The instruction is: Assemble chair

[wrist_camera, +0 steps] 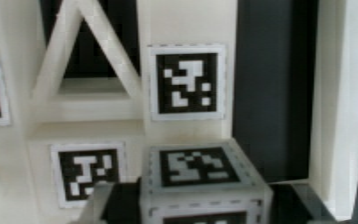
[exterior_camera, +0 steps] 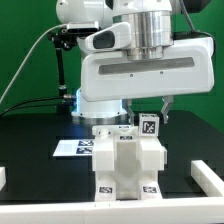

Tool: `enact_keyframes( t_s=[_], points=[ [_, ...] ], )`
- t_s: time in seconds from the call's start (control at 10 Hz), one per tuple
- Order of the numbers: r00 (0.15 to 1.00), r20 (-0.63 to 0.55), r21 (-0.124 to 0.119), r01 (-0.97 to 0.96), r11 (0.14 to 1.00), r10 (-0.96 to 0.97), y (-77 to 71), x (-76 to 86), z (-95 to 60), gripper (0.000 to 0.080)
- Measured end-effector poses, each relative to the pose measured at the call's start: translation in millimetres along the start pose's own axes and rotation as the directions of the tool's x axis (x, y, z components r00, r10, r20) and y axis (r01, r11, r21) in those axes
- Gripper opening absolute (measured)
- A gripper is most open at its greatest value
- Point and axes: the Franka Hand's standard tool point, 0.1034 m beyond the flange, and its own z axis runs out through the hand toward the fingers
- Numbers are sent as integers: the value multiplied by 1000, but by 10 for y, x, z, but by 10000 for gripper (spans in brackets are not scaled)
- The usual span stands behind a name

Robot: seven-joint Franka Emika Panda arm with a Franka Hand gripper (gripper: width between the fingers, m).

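Observation:
The partly joined chair stands in the middle of the black table as a blocky white body with marker tags on its front. My gripper hangs over its upper right corner, as the exterior view shows it. It is shut on a small white tagged block, held level with the chair's top. In the wrist view the block sits between my dark fingers. My gripper is just above tagged white chair panels and a triangular white frame. I cannot tell whether the block touches the chair.
The marker board lies flat on the table behind the chair, on the exterior view's left. A low white piece sits at the left edge and another at the right edge. A green wall stands behind.

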Motion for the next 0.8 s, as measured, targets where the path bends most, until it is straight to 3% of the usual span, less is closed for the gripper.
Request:
enact_keyframes(
  t_s=[0.8],
  points=[
    [997, -4, 1, -75, 997, 75, -2, 8, 2, 284]
  ],
)
